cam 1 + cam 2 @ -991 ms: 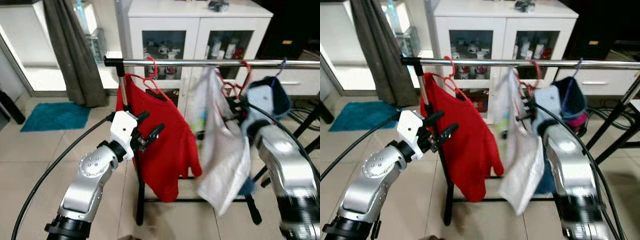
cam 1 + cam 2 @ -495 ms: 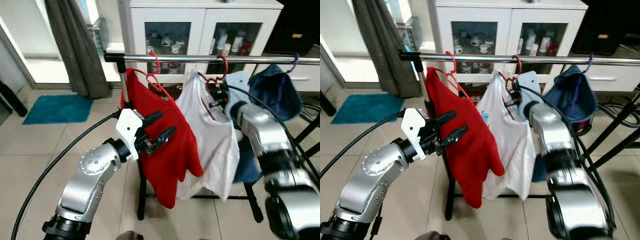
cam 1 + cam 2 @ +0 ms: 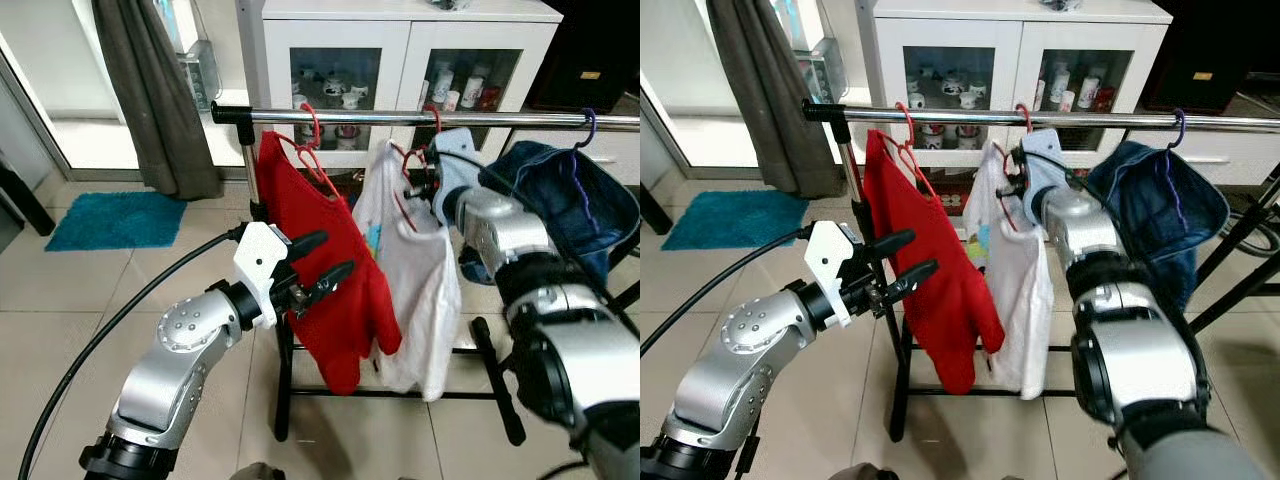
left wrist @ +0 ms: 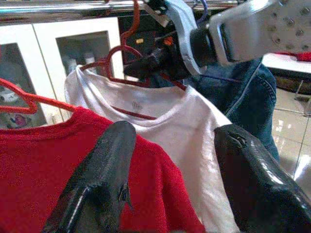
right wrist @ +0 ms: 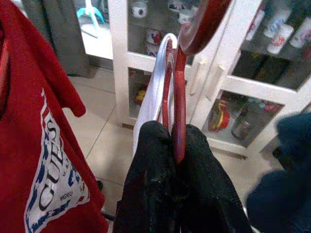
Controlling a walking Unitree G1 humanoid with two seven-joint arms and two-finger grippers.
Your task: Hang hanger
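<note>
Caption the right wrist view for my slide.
Right pincer shut on the red hanger carrying a white shirt, cabinet behind.

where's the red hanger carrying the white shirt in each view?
Left eye: red hanger, hooked on the rail, right of centre.
Right eye: just above the white shirt.
Left wrist: behind the red shirt.
Right wrist: clamped in the right gripper.
Shared landmark: chrome rail.

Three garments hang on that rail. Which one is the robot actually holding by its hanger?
The white shirt in the middle: the right gripper is shut on its red hanger. The red sweater and blue denim garment hang untouched.
</note>
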